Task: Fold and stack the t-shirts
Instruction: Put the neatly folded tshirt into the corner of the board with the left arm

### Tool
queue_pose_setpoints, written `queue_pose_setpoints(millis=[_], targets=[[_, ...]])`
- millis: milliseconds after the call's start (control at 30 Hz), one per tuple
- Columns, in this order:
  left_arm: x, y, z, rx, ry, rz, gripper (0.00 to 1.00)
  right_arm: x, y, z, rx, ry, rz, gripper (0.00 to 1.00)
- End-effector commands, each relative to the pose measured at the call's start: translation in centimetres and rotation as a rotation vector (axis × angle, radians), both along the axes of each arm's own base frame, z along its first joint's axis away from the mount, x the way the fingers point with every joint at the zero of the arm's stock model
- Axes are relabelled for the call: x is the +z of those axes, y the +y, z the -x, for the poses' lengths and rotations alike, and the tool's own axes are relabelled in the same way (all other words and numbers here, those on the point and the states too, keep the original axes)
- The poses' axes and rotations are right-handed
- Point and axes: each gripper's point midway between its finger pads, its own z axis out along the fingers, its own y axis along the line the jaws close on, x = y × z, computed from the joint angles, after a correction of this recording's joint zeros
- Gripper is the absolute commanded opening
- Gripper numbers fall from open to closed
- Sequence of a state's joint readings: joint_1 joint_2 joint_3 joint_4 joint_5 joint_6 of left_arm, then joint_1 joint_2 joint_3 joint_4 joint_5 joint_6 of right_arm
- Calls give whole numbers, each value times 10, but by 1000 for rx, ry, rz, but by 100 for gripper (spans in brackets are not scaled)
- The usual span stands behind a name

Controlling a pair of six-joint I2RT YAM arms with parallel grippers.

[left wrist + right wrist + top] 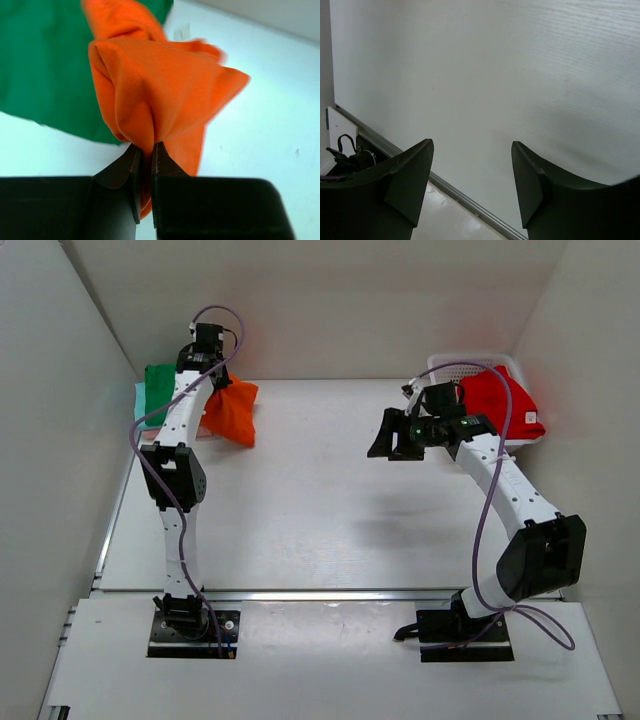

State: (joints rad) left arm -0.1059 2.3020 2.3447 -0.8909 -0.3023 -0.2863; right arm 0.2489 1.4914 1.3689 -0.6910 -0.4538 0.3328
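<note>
The left gripper (146, 151) pinched the orange t-shirt (160, 90) beside the green t-shirt (45, 60), while the right gripper (472, 145) hung open.

Five t-shirts are visible: one orange t-shirt (232, 412), one green t-shirt (158, 380), one mint t-shirt (139, 402), one pink t-shirt, one red t-shirt (500, 400). One basket (478, 356) is present. Two arms: left arm (175, 480), right arm (500, 475).

Wide open tabletop (300, 510) across the middle, far-left corner blocked by bunched orange t-shirt (232, 412) and green t-shirt (157, 385), far-right corner filled by basket (470, 358), seemingly holding red t-shirt (505, 405), walls (60, 440) close on both sides
</note>
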Motion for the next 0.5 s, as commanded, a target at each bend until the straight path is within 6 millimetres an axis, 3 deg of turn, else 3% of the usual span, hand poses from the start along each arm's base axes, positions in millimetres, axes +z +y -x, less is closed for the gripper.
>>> queue_pose_setpoints(millis=[0,133,300,467], targets=[[59,11,-21,-2,-164,-30,0,0,11,8,41,23,-9,61],[89,17,-38,0,-272,-36,0,-8,14,16,65,57,-1,61],[120,35,-43,24,-361,-73,0,-16,18,25,81,106,7,61],[120,70,-42,82,-375,-94,0,-21,20,26,86,140,0,60]])
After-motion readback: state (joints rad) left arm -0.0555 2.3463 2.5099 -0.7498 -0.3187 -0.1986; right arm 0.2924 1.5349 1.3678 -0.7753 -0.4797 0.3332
